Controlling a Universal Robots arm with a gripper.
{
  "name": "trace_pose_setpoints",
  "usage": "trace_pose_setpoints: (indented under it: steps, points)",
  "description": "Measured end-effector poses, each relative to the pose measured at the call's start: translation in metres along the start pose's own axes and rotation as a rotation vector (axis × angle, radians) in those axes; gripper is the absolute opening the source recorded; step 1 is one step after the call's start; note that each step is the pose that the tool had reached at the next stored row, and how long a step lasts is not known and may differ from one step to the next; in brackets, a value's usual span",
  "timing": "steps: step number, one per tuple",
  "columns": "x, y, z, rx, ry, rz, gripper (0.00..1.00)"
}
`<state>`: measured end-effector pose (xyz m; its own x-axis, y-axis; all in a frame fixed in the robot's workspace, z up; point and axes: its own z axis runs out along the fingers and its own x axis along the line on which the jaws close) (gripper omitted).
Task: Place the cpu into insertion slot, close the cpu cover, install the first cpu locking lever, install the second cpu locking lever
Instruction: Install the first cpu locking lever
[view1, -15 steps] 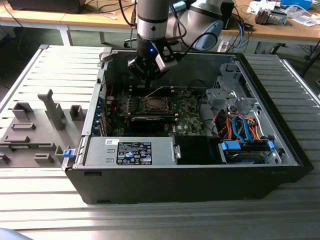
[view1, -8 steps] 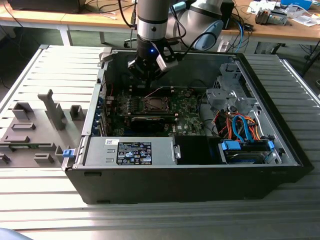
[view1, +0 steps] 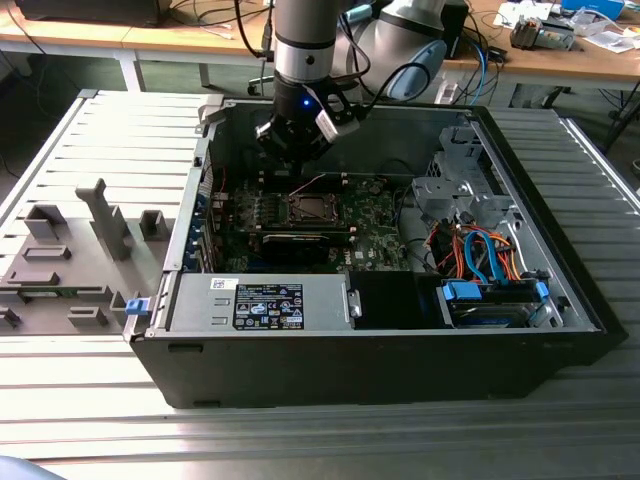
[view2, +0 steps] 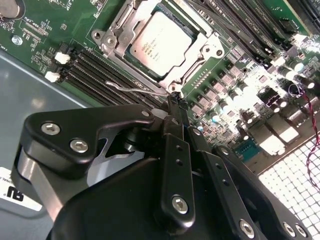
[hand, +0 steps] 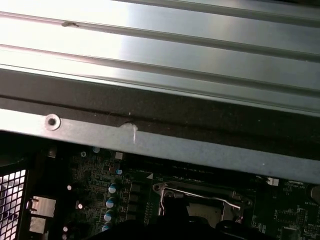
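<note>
In the exterior view the gripper (view1: 297, 133) hangs inside the case (view1: 190, 290) near its back wall, above the board (view1: 375, 215). In the second wrist view its fingers (view2: 176, 107) are pressed together with nothing between them, tips beside a thin lever (view2: 135, 89) at the slot (view2: 112, 37) edge. The cpu (view2: 162, 42) sits in the slot with the cover (view2: 207, 50) framing it.

Risk, as I judge it: the lever is thin and springy, so closed tips could slide off it and scrape the memory slots (view2: 107, 75) alongside.
</note>
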<state>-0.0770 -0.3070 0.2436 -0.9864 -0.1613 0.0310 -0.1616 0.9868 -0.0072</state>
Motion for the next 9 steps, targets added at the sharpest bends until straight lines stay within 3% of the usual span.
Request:
trace_pose_setpoints:
  steps: [9]
  points:
    - [-0.0002,0.0,0.0036,-0.0001,-0.0001,0.0,0.11]
